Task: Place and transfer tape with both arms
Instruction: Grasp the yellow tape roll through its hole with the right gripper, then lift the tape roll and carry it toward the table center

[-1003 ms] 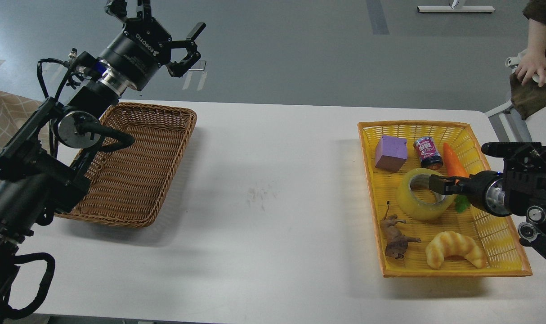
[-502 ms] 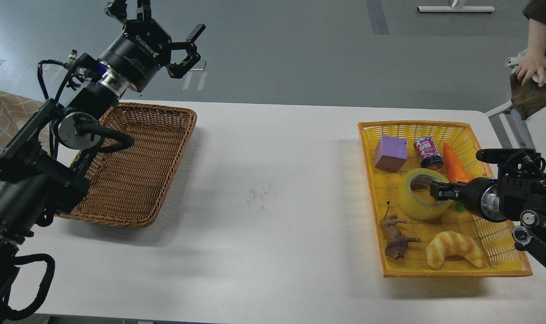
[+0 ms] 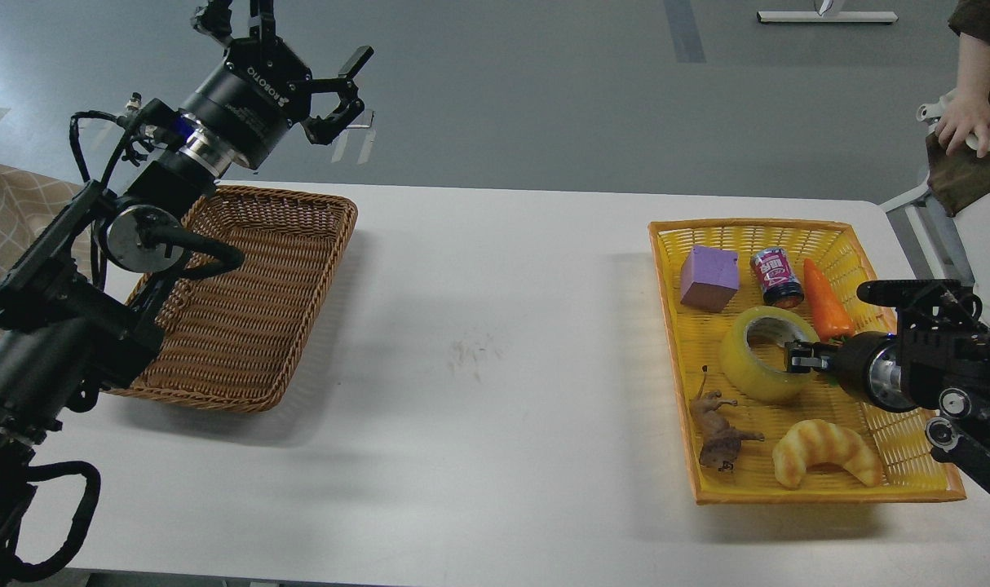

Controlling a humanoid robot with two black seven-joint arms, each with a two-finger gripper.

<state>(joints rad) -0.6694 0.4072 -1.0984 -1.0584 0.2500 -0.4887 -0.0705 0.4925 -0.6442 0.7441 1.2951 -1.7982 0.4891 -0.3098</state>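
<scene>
Lying: the tape (image 3: 768, 353) rests flat in the yellow basket (image 3: 903, 456) on the right side of the white table (image 3: 503, 326), its open core facing up.
Right gripper: the right gripper (image 3: 801, 359) comes in from the right edge, low over the basket, its tip at the roll's right rim, by the core opening.
Right gripper state: seen small and end-on, so I cannot tell whether its fingers are apart or closed, nor whether they clasp the roll's wall.
Tape's neighbours: the purple block (image 3: 709, 278) and small can (image 3: 776, 277) lie beyond it, the toy carrot (image 3: 825, 311) just right of it, the brown animal figure (image 3: 717, 430) and croissant toy (image 3: 827, 453) nearer the camera.
Left gripper: the left gripper (image 3: 299, 65) is raised high above the far left corner of the table, fingers spread wide, holding nothing.
Left side: the brown wicker basket (image 3: 242, 310) sits under that arm, well apart from the tape.
Background: a person's hand (image 3: 964, 126) shows at the upper right edge.
</scene>
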